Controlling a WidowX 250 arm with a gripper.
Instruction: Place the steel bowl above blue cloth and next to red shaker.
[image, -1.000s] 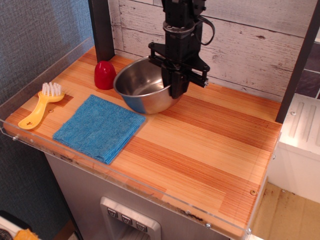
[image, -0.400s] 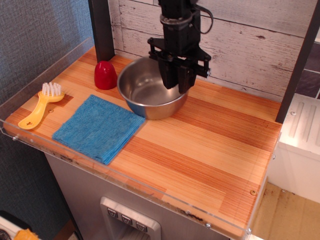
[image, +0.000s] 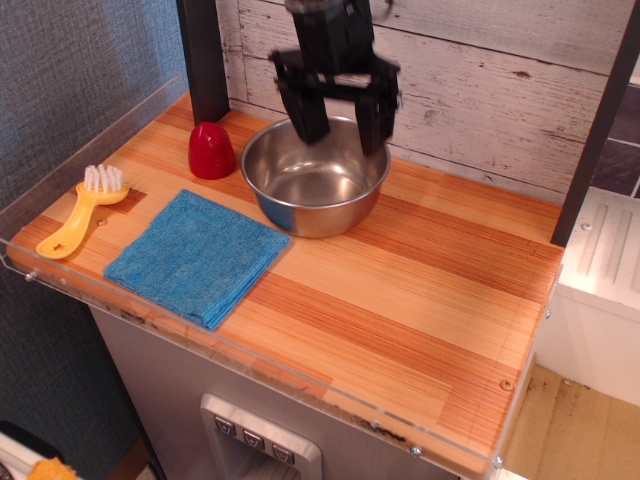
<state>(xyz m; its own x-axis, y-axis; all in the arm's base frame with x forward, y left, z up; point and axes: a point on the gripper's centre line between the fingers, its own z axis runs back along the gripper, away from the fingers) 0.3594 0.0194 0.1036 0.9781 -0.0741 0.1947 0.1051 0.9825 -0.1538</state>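
Observation:
The steel bowl sits upright on the wooden table, behind and to the right of the blue cloth. The red shaker stands just left of the bowl, with a small gap between them. My gripper is open and empty, its two black fingers spread wide above the bowl's back rim. It is motion-blurred and does not touch the bowl.
A yellow brush with white bristles lies at the left edge. A dark post stands behind the shaker. A clear plastic lip runs along the table's front and left sides. Bare wood lies right of the bowl.
The gripper let go of the bowl's right rim, opened wide and rose up and to the left. The bowl, tilted a second ago, now rests level on the table.

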